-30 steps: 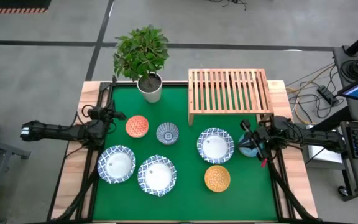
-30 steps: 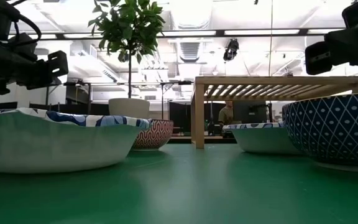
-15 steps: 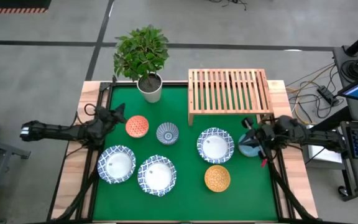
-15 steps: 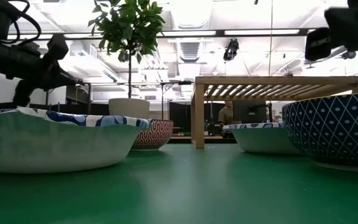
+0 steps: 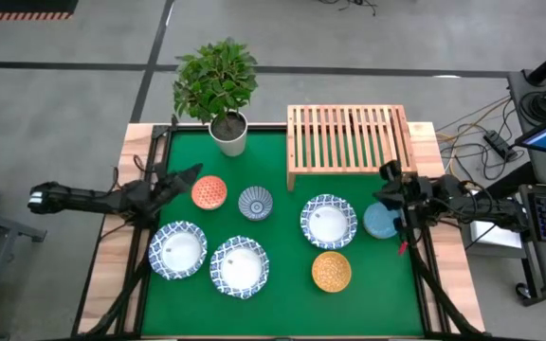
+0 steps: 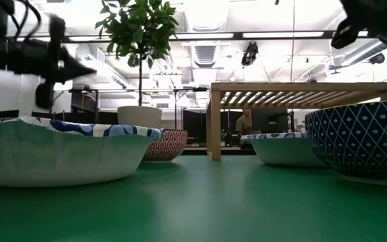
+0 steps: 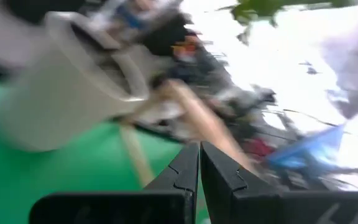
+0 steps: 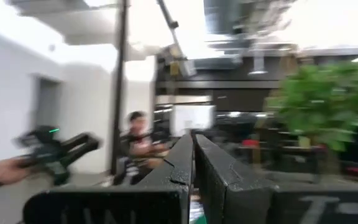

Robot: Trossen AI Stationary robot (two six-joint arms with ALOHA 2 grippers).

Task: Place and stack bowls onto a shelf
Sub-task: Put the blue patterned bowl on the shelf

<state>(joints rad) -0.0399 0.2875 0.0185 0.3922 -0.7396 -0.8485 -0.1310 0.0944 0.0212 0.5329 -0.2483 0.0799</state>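
Observation:
Seven bowls rest on their bases on the green mat: orange-red [image 5: 209, 192], small blue-patterned [image 5: 255, 203], three wide white ones [image 5: 329, 221] [image 5: 178, 250] [image 5: 239, 266], yellow-orange [image 5: 331, 272] and light blue [image 5: 381, 220]. The wooden shelf [image 5: 351, 140] stands on its legs at the far right, nothing on it. My left gripper [image 5: 193, 172] is shut and hovers just left of the orange-red bowl, pointing right. My right gripper [image 5: 387, 171] is shut, raised between the light blue bowl and the shelf's near edge. Both shut fingertips show in the wrist views [image 7: 199, 147] [image 8: 191, 138].
A potted plant in a white pot [image 5: 227, 134] stands at the far edge left of the shelf. In the low view the shelf [image 6: 301, 87] stands behind the bowls, and a wide bowl [image 6: 46, 151] fills the near left. Bare mat lies between the bowl rows.
My right gripper has risen off the light blue bowl and drawn toward the far edge and the shelf, leaving the bowl uncovered on the mat. My left gripper has turned about and reached right, toward the orange-red bowl. No bowl has moved.

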